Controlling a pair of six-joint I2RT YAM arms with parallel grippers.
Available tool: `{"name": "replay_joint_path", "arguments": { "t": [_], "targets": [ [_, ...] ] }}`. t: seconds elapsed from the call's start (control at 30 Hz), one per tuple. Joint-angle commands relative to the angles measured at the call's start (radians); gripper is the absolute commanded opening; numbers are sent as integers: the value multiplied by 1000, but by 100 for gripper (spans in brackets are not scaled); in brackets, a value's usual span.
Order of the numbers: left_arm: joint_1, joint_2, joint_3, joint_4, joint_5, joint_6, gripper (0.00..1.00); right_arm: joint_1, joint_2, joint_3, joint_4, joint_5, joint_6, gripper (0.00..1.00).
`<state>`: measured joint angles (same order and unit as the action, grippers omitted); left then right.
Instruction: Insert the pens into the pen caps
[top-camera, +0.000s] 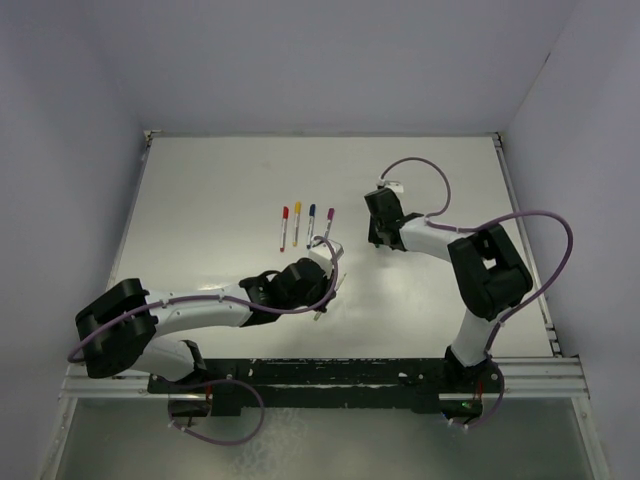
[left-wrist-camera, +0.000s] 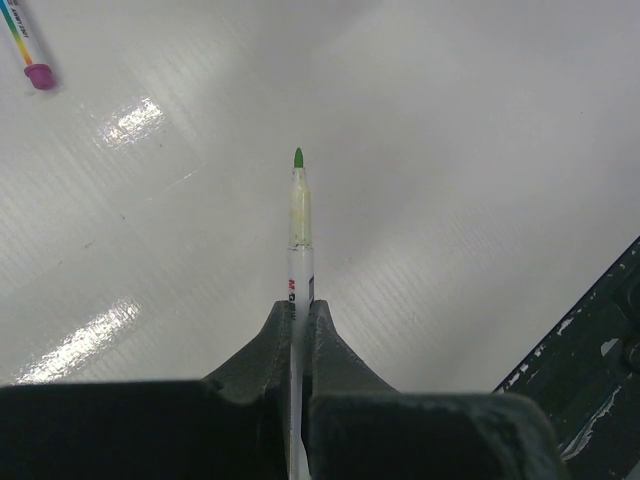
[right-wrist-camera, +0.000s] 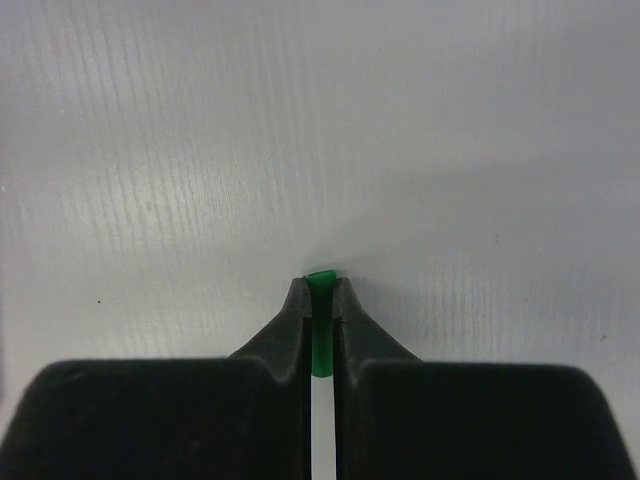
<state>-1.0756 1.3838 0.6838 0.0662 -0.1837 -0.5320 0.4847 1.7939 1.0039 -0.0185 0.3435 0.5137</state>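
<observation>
Green-tipped pen (left-wrist-camera: 300, 215) and green cap (right-wrist-camera: 320, 335) being gripped separately.
Left gripper (left-wrist-camera: 300, 312) is clenching the pen at lower centre; right gripper (right-wrist-camera: 320, 290) is pinching the cap; 4 capped pens (top-camera: 296, 222) are lying mid-frame.

White table (top-camera: 200, 200) between pale walls (top-camera: 60, 150), black mounting rail (top-camera: 330, 375) at near edge

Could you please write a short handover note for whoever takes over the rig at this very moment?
Left gripper: jaws shut on the green-tipped pen, tip bare.
Right gripper: jaws shut on the green cap.
Done: the red pen, yellow pen, blue pen and purple pen lie capped in a row on the table.
Left: the two grippers are apart; bring them together and push the green tip into its cap.
</observation>
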Motion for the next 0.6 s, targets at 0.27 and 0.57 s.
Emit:
{"name": "replay_joint_path", "arguments": {
  "t": [0.27, 0.57],
  "targets": [
    [8, 2, 16, 94, 29, 15, 0, 6, -285, -82, 57, -116, -15, 0],
    [10, -21, 29, 215, 73, 49, 0, 6, -707, -251, 228, -157, 0, 0]
  ]
}}
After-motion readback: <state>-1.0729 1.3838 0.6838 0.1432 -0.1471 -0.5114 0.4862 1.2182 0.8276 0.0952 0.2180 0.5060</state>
